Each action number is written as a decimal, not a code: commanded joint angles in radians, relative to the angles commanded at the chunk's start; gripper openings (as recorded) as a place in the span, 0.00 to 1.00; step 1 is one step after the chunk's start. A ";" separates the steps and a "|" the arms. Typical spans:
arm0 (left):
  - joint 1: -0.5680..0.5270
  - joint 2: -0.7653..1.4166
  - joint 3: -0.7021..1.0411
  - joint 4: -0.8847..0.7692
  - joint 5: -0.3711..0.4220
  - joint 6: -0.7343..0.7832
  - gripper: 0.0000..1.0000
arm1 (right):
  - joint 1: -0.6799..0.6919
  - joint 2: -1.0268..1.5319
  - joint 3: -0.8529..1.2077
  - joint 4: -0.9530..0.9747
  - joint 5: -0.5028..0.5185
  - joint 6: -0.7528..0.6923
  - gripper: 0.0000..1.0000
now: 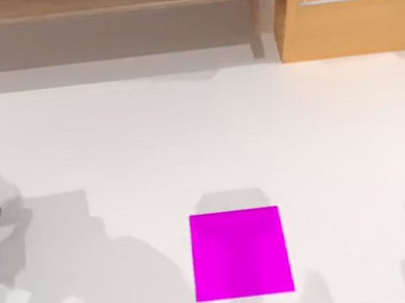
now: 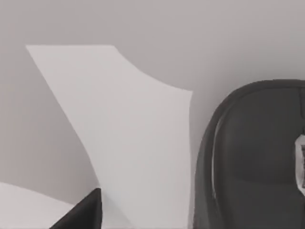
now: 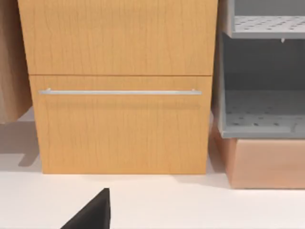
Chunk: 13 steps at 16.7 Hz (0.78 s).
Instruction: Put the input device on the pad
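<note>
Dark grey-black rounded mouse-like input device (image 2: 252,157) looms lower right of left wrist frame; flat magenta square pad (image 1: 240,253) sits bottom centre on white tabletop (image 1: 202,144). Jaw state: cannot tell. Risk: off-centre approach nudging device aside.

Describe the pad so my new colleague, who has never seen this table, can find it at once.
Start from the white table in the top view and go to its near edge, slightly right of centre. The pad lies flat there: a plain square sheet, alone in being bright magenta.
</note>
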 joint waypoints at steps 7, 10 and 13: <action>0.000 0.000 0.000 0.000 0.000 0.000 0.70 | 0.000 0.000 0.000 0.000 0.000 0.000 1.00; 0.000 0.000 0.000 0.000 0.000 0.000 0.47 | 0.000 0.000 0.000 0.000 0.000 0.000 1.00; 0.000 0.000 0.000 0.000 0.000 0.000 0.25 | 0.000 0.000 0.000 0.000 0.000 0.000 1.00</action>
